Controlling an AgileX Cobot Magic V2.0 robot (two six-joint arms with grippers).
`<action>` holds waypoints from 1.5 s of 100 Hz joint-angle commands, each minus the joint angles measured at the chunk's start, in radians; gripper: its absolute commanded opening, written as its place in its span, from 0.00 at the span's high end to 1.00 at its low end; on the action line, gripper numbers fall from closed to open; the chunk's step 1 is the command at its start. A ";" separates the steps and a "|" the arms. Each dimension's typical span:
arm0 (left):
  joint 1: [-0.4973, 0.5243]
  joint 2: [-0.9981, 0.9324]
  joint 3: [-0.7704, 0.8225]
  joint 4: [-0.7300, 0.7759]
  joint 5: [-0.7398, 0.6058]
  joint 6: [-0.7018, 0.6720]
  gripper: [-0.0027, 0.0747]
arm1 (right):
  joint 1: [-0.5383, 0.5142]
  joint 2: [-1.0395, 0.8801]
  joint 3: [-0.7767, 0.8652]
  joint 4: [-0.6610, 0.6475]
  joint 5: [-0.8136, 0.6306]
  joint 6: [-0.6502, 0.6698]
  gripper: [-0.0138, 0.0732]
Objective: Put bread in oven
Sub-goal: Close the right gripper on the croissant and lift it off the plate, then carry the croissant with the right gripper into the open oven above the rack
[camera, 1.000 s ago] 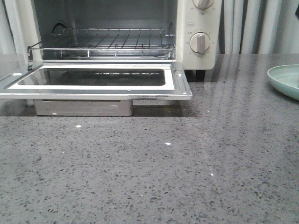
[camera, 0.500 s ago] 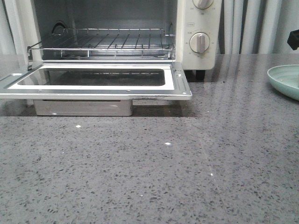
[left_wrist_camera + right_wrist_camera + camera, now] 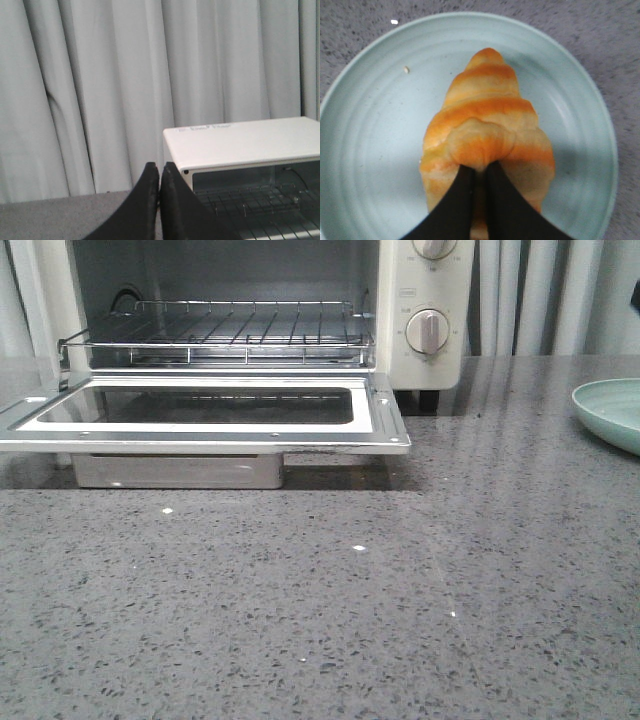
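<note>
Front view: grey speckled bench (image 3: 400, 600) fills the lower two thirds of the frame. Oven (image 3: 425, 300), cream-white, sits in the upper left; its door (image 3: 385, 410) is dropped flat toward the camera, glass window facing up. Wire rack (image 3: 215, 335) inside the cavity is bare. Two round knobs (image 3: 428, 331) on the oven's right panel, the upper one cut by the top edge. Grey curtain (image 3: 540, 295) behind, upper right. Pale green plate (image 3: 610, 410) enters at the right edge, resting on the bench, well apart from the oven. Neither arm identifiable in this view; only a dark sliver at the far right edge, too small to tell.

Right wrist view: plate rim (image 3: 365, 55) nearly fills the frame, bench visible at the corners. Bread (image 3: 487, 125), golden with browned ridges, lies at the plate's centre, tapered end toward the top of the frame. Right pincer (image 3: 479, 170): black fingers closed, bread gripped between them, tips at the bread's near wide end. A small crumb (image 3: 406, 69) on the plate, upper left.

Left wrist view: curtain fills most of the frame; oven top in the lower right. Left pincer (image 3: 159, 167): fingers pressed together, gripping nothing
</note>
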 commanded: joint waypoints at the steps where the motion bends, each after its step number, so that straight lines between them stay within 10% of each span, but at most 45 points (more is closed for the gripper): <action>1: 0.004 -0.044 -0.034 0.014 -0.079 -0.006 0.99 | 0.023 -0.089 -0.067 -0.029 0.043 -0.011 0.93; 54: 0.004 -0.154 -0.034 0.028 -0.005 -0.006 0.99 | 0.386 -0.282 -0.147 0.200 0.312 -0.170 0.93; 93: 0.004 -0.198 -0.034 0.028 0.057 -0.006 0.99 | 0.716 -0.263 -0.147 0.205 0.152 -0.172 0.93; 150: 0.004 -0.201 -0.034 0.035 0.084 -0.006 0.99 | 0.843 0.034 -0.399 -0.036 0.097 -0.174 0.93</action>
